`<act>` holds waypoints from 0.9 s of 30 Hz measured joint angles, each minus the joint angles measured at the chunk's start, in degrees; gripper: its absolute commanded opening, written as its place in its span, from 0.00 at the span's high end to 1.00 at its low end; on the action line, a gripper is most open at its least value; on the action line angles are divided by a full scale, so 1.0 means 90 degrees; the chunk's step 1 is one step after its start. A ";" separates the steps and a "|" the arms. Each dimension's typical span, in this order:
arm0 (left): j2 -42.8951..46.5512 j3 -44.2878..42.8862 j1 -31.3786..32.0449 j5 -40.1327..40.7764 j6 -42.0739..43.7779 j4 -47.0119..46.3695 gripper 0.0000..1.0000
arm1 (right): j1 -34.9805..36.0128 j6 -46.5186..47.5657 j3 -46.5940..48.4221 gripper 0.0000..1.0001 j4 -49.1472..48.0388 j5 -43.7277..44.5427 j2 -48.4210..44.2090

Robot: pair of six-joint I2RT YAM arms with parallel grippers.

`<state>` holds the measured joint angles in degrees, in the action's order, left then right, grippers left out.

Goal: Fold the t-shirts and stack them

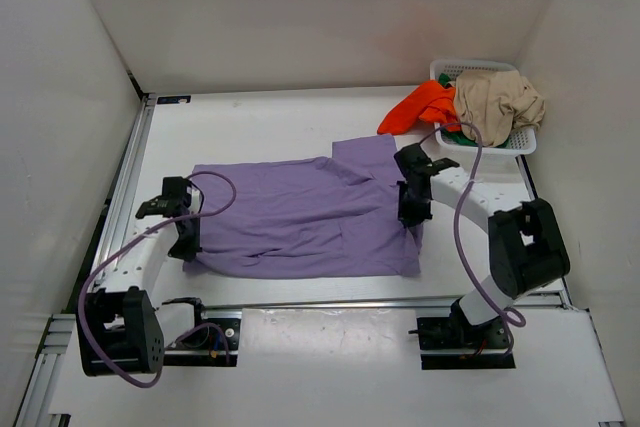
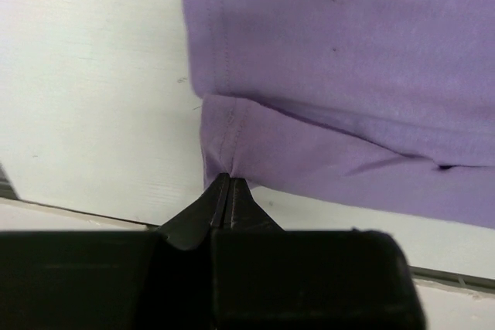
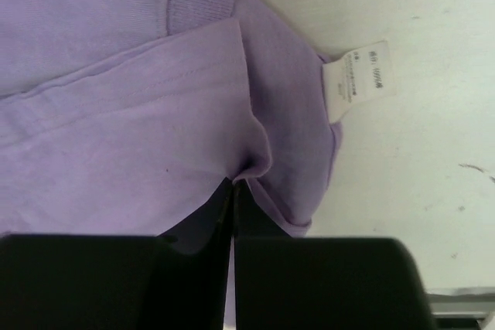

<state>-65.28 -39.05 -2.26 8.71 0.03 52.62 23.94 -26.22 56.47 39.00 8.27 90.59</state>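
Folding the lavender t-shirt, by the look of it. Spread nearly flat across the middle of the desk, one sleeve jutting toward the far side.

At the shirt's left edge, the left claw, closed tight on a pinch of hem. At the right edge, the right claw, closed just as tight on a pucker of cloth near the collar.

Next move, probably: opening both claws and letting the two pinched points go.

Not yet begun: the orange-red t-shirt, the beige t-shirt and a glimpse of the green t-shirt, all heaped in the white basket at the far right corner.

Shown only from above: the garment's whole outline, the basket, both arms. Shown only from the wrists: cloth puckered at the tips, a doubled hem on the left, ribbed collar and white care label on the right.
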 measured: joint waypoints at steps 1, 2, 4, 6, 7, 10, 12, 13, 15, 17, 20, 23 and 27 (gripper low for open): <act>0.0090 -0.0015 0.0002 0.0051 -0.0002 0.0002 0.90 | 0.0010 -0.0015 0.0107 1.00 0.0117 0.0078 -0.0087; 0.0219 -0.0056 0.0002 0.0131 0.0000 0.0012 0.90 | 0.0012 -0.0017 0.0233 1.00 0.0226 0.0163 -0.0221; 0.0566 -0.0318 0.0002 0.0318 -0.0002 0.0058 0.90 | 0.0022 -0.0015 0.0624 1.00 0.0481 0.0449 -0.0695; 0.0935 -0.0976 0.0017 0.0515 0.0000 0.0092 0.90 | 0.0012 0.0027 0.1212 1.00 0.0561 0.0733 -0.1435; 0.1103 -0.1399 0.0017 0.0590 -0.0002 0.0068 0.90 | 0.0007 0.0087 0.1545 1.00 0.0510 0.0886 -0.1877; 0.1474 -0.2756 0.0024 0.0736 -0.0005 -0.0168 0.90 | 0.0007 0.0262 0.2472 1.00 0.0124 0.1229 -0.3296; 0.1651 -0.3582 0.0027 0.0806 -0.0002 -0.0308 0.90 | 0.0007 0.0435 0.2934 1.00 -0.0231 0.1345 -0.4199; 0.1715 -0.3895 0.0027 0.0818 -0.0007 -0.0372 0.90 | 0.0010 0.0522 0.3116 1.00 -0.0425 0.1365 -0.4605; 0.1761 -0.4554 0.0041 0.0828 -0.0015 -0.0359 0.90 | 0.0007 0.0687 0.3436 1.00 -0.0697 0.1348 -0.5268; 0.1668 -0.5294 0.0068 0.0816 -0.0029 -0.0355 0.90 | 0.0007 0.0828 0.3861 1.00 -0.0845 0.1229 -0.5569; 0.1372 -0.6334 0.0083 0.0818 -0.0036 -0.0408 0.90 | 0.0007 0.1001 0.4454 1.00 -0.0984 0.1076 -0.5491; 0.1112 -0.6902 0.0083 0.0821 -0.0039 -0.0515 0.90 | 0.0007 0.1171 0.5051 1.00 -0.1025 0.1010 -0.5030; 0.0699 -0.6965 0.0083 0.0767 -0.0034 -0.0493 0.90 | 0.0007 0.1455 0.5530 1.00 -0.1027 0.1069 -0.4184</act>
<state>-58.98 -101.73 -1.52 15.62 -0.27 48.18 24.01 -13.13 106.24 29.76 17.89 52.93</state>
